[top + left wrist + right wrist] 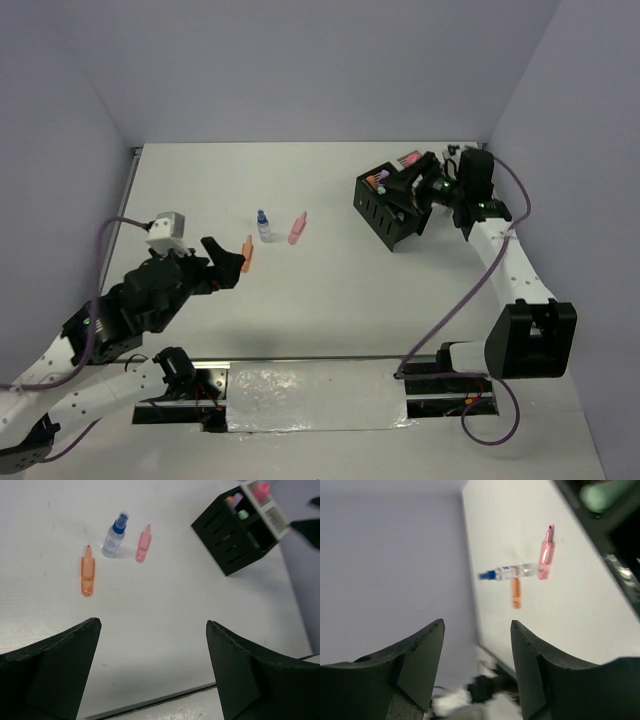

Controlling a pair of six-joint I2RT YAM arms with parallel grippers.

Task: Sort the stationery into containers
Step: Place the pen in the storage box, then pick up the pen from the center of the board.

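Top external view: left hand (222, 267) is over the near-left part of the desk (330, 300), fingers spread wide, nothing between them. Left wrist view confirms: left hand (152, 670) fully spread and empty, bare desk (175, 620) below. Three loose items sit just ahead of it, mid-desk. Orange highlighter (248, 252) (87, 571) lies flat, closest to the left fingertips, not touching them. Blue-capped bottle (263, 225) (114, 535) appears to stand upright just beyond it. Pink highlighter (297, 229) (143, 543) lies flat just beside the bottle, on its right, apart from it. Black mesh box (385, 212) (230, 535) stands far right. It holds a purple item (381, 180) (237, 498) and a green item (243, 514). White box (274, 514) sits directly behind the black one and touches it, with a pink item (261, 490) inside. Right hand (412, 195) is at the top of the black box; contact with the box cannot be judged. Right wrist view: right hand (477, 655) has its fingers parted with a clear gap, nothing pinched. Beyond them lie the orange highlighter (516, 593), bottle (505, 573) and pink highlighter (545, 555), all well apart from this hand.
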